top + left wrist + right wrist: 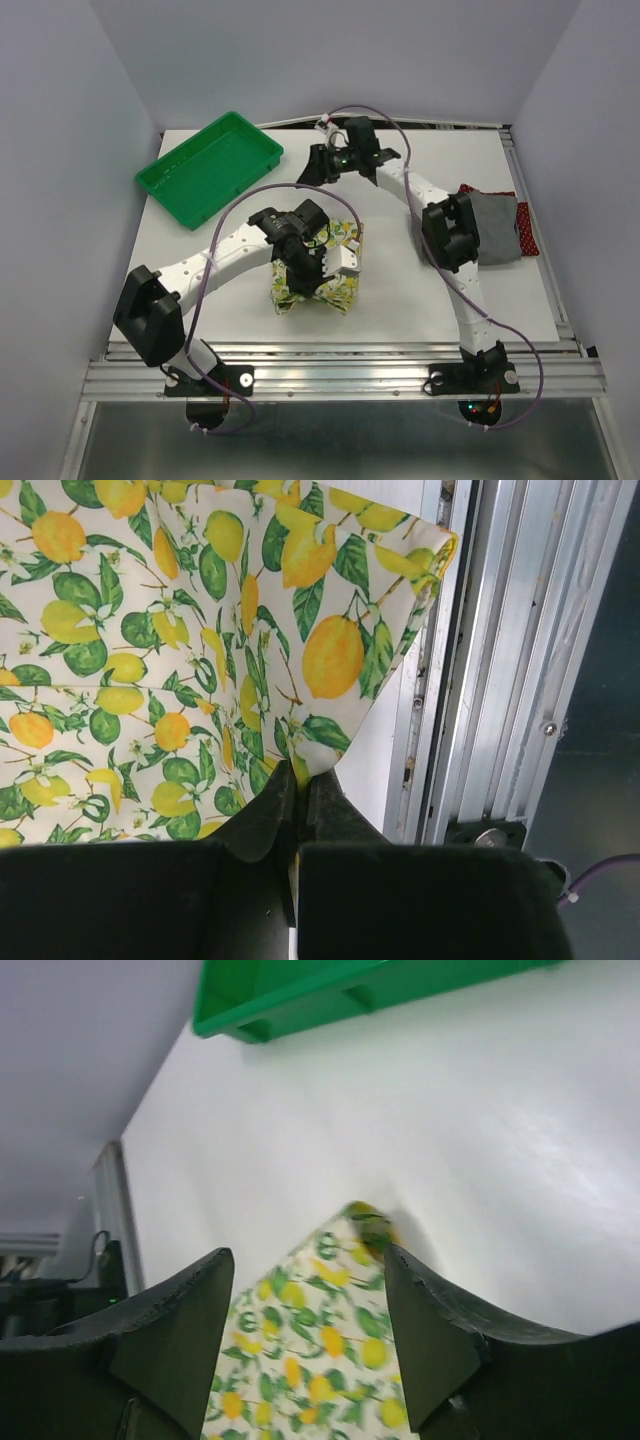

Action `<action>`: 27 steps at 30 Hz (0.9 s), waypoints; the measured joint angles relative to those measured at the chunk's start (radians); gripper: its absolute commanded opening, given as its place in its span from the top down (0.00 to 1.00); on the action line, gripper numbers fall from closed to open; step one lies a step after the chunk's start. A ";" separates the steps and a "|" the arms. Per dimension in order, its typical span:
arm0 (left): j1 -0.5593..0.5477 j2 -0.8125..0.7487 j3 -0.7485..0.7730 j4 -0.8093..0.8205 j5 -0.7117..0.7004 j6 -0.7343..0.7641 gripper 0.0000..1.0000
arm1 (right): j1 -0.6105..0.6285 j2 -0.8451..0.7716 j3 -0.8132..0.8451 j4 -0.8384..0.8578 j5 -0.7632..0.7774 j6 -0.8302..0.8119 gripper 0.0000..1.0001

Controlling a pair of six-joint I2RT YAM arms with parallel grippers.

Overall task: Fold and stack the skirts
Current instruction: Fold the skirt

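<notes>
Between the fingertips of the left claw [300, 785], an edge of the lemon skirt [150, 660] is being pinched. The jaws are clenched tight on it, and the cloth is fanning away ahead of the claw in loose pleats. Just to that claw's right in its own view, a metal rail [480, 680] is running close beside the skirt's free corner.

The right claw [305, 1258] is hanging released, its fingers spread with nothing between them. 1 corner of the lemon skirt is lying on the table [450, 1110] below it, apart from both fingers, and the green tray [210, 165] is sitting well beyond.

With only 1 claw gripping, any pull is likely dragging the skirt askew and bunching it rather than folding it flat. The pinch looks thin, so a quick lift is risking a slip. A sweep toward the rail is risking a snag on that free corner. The right claw, closing from where it is hanging, is probably catching only air or the very tip. Behind it, the grey skirt [495, 228] and red skirt [526, 232] are lying right under that arm's elbow, so a low swing is risking disturbing them.
</notes>
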 measured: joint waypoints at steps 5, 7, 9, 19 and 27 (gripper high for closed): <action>0.000 -0.002 0.000 0.006 0.001 -0.010 1.00 | -0.125 0.064 0.147 -0.177 0.068 -0.184 0.41; 0.000 -0.002 0.003 0.005 0.001 -0.010 1.00 | -0.154 0.082 0.132 -0.239 0.099 -0.256 0.44; 0.000 -0.002 0.016 0.000 0.001 -0.008 1.00 | -0.159 0.085 0.079 -0.260 0.123 -0.301 0.46; 0.000 0.010 0.127 -0.032 -0.021 0.007 1.00 | -0.111 0.068 -0.093 -0.274 0.058 -0.444 0.68; 0.010 0.083 0.214 -0.035 -0.111 0.046 1.00 | -0.098 0.015 -0.229 -0.282 -0.035 -0.527 0.78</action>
